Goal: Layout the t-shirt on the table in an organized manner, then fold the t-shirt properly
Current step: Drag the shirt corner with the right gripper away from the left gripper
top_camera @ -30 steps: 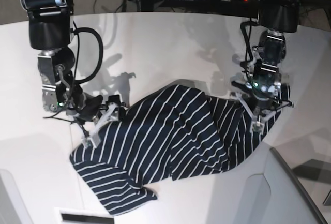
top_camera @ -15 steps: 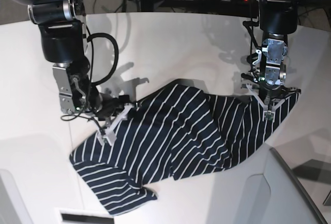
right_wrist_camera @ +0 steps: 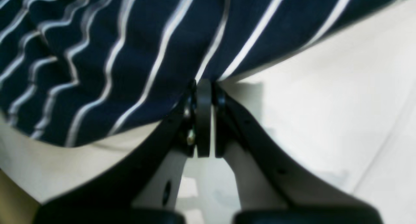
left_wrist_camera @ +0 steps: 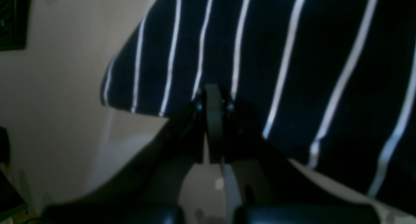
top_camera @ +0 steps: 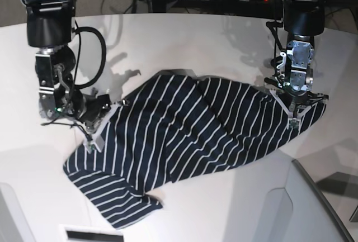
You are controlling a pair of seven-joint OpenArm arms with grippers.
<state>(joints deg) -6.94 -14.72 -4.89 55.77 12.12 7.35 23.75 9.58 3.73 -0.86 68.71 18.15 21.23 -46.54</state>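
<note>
The right gripper (top_camera: 92,138) has just pinched the striped t-shirt (top_camera: 184,136); with the left gripper (top_camera: 293,116) pinching too, it stretches wider across the worktop (top_camera: 184,46), aiding layout.

Base view high above the table (top_camera: 184,35); both wrist views close on the t-shirt (top_camera: 184,136).

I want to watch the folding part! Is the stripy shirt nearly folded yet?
Not yet. Both arms have a pinch on the dark navy t-shirt with thin white stripes: the right gripper is shut on one edge and the left gripper on the opposite edge. The shirt is partly stretched across the smooth white table, but one end by the near edge is bunched and wrinkled. Flattening remains, then all the folding.
</note>
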